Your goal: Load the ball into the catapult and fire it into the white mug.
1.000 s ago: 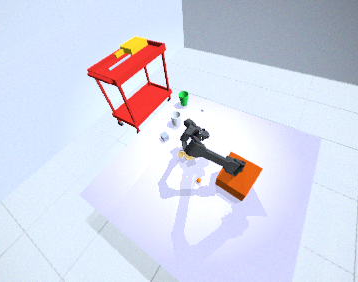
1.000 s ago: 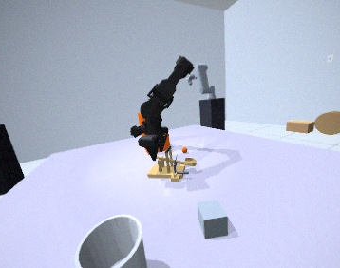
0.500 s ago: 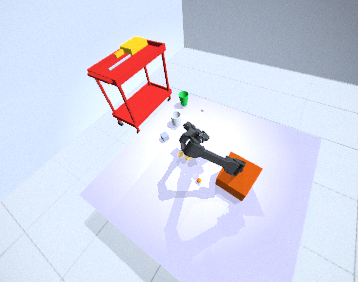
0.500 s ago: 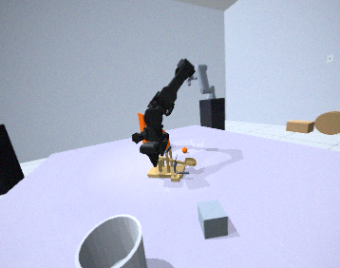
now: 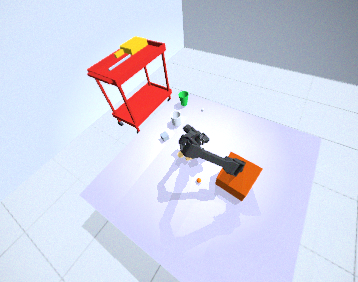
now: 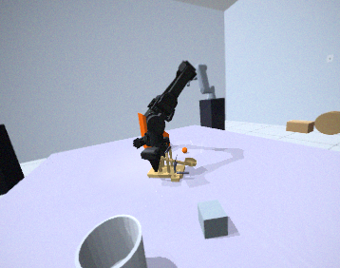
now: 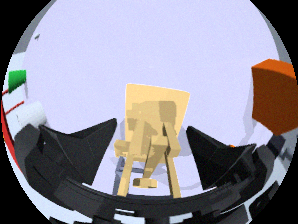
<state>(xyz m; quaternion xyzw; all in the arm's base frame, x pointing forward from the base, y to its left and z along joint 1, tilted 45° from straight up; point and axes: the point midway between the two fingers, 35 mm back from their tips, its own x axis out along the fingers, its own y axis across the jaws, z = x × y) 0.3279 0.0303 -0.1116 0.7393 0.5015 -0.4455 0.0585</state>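
The tan wooden catapult [image 6: 153, 174] [image 7: 172, 102] stands on the table. Its cup [image 6: 191, 162] looks empty in the exterior view. My gripper [image 7: 153, 125] is open, low over the catapult, with its fingers on either side of the frame and nothing gripped. The orange ball [image 5: 199, 180] [image 6: 184, 150] lies on the table away from the catapult, and is mostly hidden behind a finger in the wrist view. The white mug [image 5: 176, 119] [image 6: 110, 242] [image 7: 31, 115] stands upright. The arm hides much of the catapult in the top view.
A grey block [image 5: 164, 136] [image 6: 213, 220] lies near the mug. A green cup [image 5: 184, 98] [image 7: 17, 80] stands beyond the mug. A large orange box [image 5: 243, 177] [image 7: 275, 102] is under the arm's base. A red cart [image 5: 141, 106] stands past the table edge.
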